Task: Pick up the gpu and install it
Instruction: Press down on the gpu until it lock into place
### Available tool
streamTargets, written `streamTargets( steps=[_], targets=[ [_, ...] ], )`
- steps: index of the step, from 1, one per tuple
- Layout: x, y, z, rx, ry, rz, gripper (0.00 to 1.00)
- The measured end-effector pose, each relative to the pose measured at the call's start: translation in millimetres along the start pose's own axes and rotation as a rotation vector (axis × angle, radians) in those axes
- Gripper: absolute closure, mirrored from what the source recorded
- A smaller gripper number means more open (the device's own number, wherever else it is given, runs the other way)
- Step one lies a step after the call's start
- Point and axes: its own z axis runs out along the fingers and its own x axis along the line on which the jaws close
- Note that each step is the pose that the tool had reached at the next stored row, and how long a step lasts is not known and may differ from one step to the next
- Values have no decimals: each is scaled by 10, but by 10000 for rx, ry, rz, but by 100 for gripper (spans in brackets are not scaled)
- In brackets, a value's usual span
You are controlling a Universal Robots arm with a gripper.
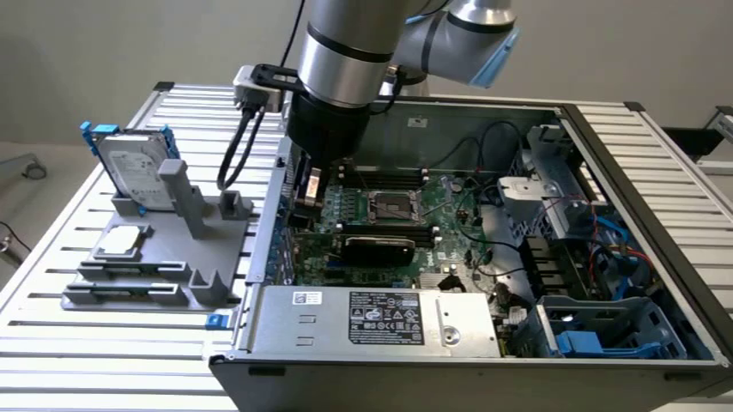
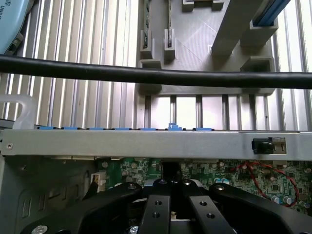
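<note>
The gpu, a green board with a glossy black shroud (image 1: 379, 249), stands on the motherboard (image 1: 458, 245) inside the open grey computer case (image 1: 458, 379). The black pincer (image 1: 309, 199), closed, hangs near its bracket end. The card looks light, stiff and fragile, so it is best held by the board edges.

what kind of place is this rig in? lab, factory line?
Probably a robotics lab test bench for PC assembly. An open computer case sits on a slatted aluminium table, a robot arm reaches into it, and a grey fixture beside it holds a hard drive.
</note>
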Motion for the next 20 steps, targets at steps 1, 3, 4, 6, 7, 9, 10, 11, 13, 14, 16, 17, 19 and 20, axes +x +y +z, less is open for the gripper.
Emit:
streamTargets(
  steps=[1,3,4,6,7,9,10,11,13,14,16,17,19,20],
  targets=[
    [-2,0,0,0,-1,0,89],
    [-6,0,0,0,0,2,89],
    [-7,0,-1,-1,1,2,89],
    [-11,0,-1,-1,0,3,89],
    [-13,0,-1,-1,0,3,89],
    [-16,0,-1,-2,0,4,89],
    [-17,0,-2,-2,1,5,89],
    [-18,0,-2,-3,0,5,89],
    [-20,-1,-2,-4,-1,5,89],
    [-21,-2,-2,-5,-1,7,89],
    [-22,-4,-3,-6,-1,8,89],
    [-23,-4,-4,-8,-1,9,89],
    [-24,-4,-6,-19,-5,12,89],
    [-24,-3,-10,-30,-6,14,89]
  ],
)
